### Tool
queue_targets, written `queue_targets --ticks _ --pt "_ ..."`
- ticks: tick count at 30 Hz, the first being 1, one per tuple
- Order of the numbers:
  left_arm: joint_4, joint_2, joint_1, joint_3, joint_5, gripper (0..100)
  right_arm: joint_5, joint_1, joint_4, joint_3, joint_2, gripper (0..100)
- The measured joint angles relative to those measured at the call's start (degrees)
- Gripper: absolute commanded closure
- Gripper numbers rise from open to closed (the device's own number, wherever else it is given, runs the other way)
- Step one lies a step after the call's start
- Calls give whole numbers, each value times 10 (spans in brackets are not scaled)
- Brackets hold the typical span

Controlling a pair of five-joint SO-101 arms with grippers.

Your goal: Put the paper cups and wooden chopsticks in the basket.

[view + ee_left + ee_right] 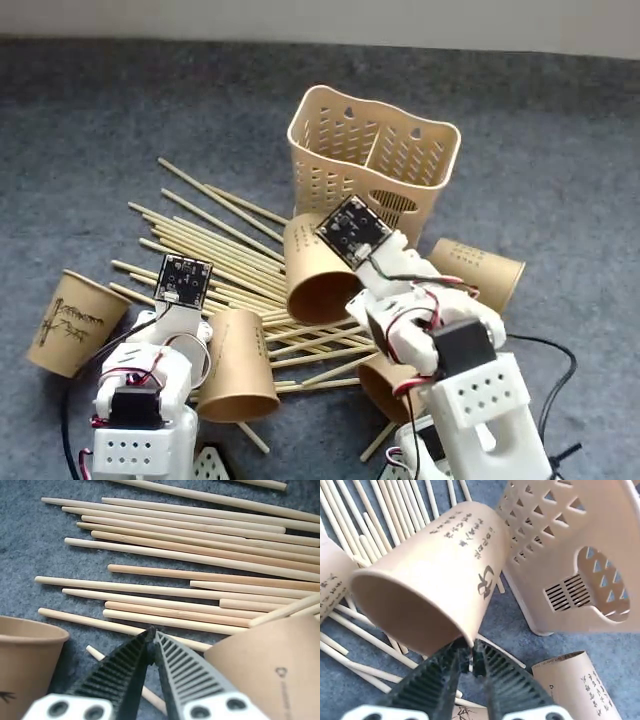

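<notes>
Many wooden chopsticks (215, 245) lie fanned on the grey carpet, left of the cream slotted basket (370, 160). Several brown paper cups lie on their sides. My right gripper (468, 651) is shut on the rim of one paper cup (427, 580), which is tilted against the basket (570, 555); in the high view this cup (312, 268) is in the centre under the right gripper (350, 280). My left gripper (151, 633) is shut and empty, just above the chopsticks (190, 570), between two cups (25, 665) (275, 665). In the high view the left gripper (185, 285) is at the near left.
Other cups (480, 270) lie at the far left (75, 322), beside the left arm (235, 365), right of the basket and under the right arm (385, 385). Open carpet stretches behind and to both sides.
</notes>
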Motion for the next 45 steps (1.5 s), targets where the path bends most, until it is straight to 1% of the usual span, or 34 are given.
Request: queue_targets --ticks 9,16,21,28,31,33,39,45 --pt "0 0 0 0 0 993 -53 3 29 -17 -71 991" --pt "0 0 0 0 0 993 -120 41 81 -166 -74 991" --pt "0 0 0 0 0 993 -156 44 105 -255 -77 991" --pt "0 0 0 0 0 993 -171 46 105 -316 -86 991" --pt "0 0 0 0 0 993 -193 69 105 -325 -85 991" --pt "0 0 0 0 0 993 -204 93 105 -331 -71 991" --pt "0 0 0 0 0 993 -234 156 109 -404 40 991" --pt "0 0 0 0 0 993 -257 175 175 -501 151 991"
